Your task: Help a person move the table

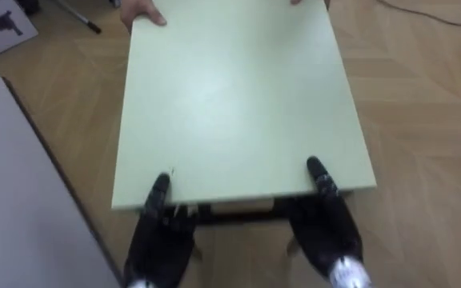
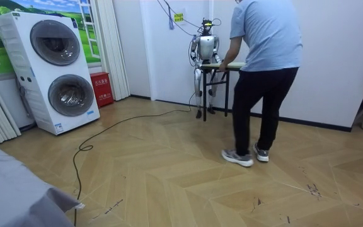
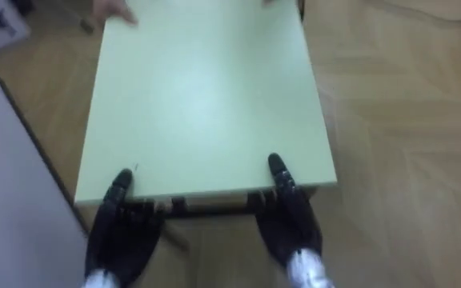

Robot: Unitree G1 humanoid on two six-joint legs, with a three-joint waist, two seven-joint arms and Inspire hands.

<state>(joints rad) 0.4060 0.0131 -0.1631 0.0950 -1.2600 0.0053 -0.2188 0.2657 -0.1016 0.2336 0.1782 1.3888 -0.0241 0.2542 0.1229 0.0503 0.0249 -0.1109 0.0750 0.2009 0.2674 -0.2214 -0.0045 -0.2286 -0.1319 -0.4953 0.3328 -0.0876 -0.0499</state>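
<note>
Left hand: clamped on the near edge of the table. My thumb lies on top and my fingers go under the edge, out of sight.
Right hand: the same hold on the same edge, thumb on top, at the opposite near corner.
Table: straight ahead of both hands, its pale green top reaching away from my thumbs.
Long axis: runs from my hands outward to the far edge, not across me.
Person: bent over the far end, facing me, with one hand on the far corner beyond my left thumb.
Nearer hand: neither, as both sit level on the near short edge.
Coming move: I judge it turns on that axis, since any push or pull from me goes straight along the top to the person.
Risk: a grey surface lies close outside my left hand, so a swing that way looks tight.
</note>
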